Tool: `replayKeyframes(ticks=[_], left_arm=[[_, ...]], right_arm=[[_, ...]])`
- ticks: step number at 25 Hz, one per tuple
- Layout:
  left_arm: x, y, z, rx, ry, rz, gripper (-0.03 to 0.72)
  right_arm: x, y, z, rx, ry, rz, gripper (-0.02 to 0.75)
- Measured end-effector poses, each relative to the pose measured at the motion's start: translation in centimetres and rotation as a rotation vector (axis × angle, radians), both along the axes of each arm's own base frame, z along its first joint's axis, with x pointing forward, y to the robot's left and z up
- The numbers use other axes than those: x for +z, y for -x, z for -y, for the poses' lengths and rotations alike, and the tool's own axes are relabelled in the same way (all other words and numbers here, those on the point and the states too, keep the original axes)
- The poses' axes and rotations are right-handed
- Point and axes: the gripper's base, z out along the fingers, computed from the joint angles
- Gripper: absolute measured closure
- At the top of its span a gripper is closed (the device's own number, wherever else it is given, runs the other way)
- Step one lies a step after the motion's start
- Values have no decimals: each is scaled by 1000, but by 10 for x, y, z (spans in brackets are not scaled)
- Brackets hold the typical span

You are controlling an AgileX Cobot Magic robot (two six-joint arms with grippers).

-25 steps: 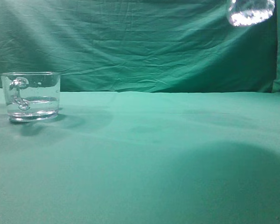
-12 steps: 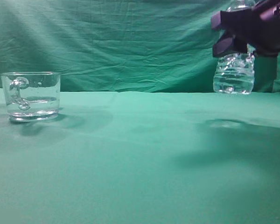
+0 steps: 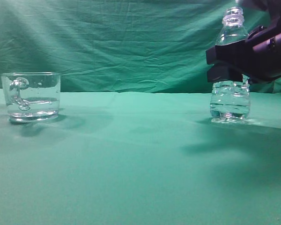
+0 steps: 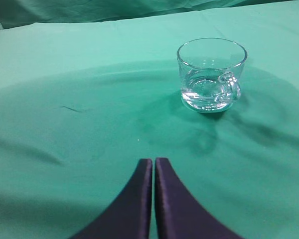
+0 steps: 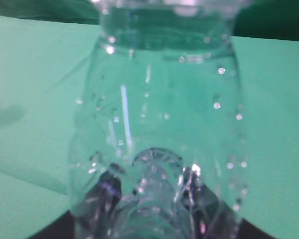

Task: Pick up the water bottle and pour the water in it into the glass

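Observation:
The water bottle (image 3: 230, 101) stands upright on the green cloth at the right, uncapped, with a little water in its base. My right gripper (image 3: 225, 63) is shut on its middle; the bottle fills the right wrist view (image 5: 159, 114). The glass (image 3: 32, 96), a clear mug with a handle, stands at the far left and holds a shallow layer of water. It also shows in the left wrist view (image 4: 212, 74), beyond and to the right of my left gripper (image 4: 153, 162), which is shut and empty above the cloth.
A green cloth (image 3: 131, 159) covers the table, and a wrinkled green backdrop (image 3: 131, 42) hangs behind it. A wide stretch of cloth lies between the glass and the bottle.
My right gripper has come down with the bottle from the top right corner until the bottle's base rests on the cloth. The glass has not moved.

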Motion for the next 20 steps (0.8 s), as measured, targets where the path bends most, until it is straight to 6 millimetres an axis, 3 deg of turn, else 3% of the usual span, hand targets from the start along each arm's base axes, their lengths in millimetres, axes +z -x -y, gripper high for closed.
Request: replayKeyframes(ticks=[3,4,12,15,17,18,20], left_arm=[[0,0,0,0,0,0,688],[0,0,0,0,0,0,688],[0,0,0,0,0,0,688],[0,0,0,0,0,0,688],[0,0,0,0,0,0,688],[0,0,0,0,0,0,688],[0,0,0,0,0,0,688]], right_arm=[[0,0,0,3,3,4,465],[0,0,0,4,3,4,393],[3,-1,-1,6,-1,21,99],[14,0,0,5,-2,34,111],[28,2,0,4,-13,70,111],[36,2,1,4,-20,91,71],[56,6,2,2,-36,140,90]])
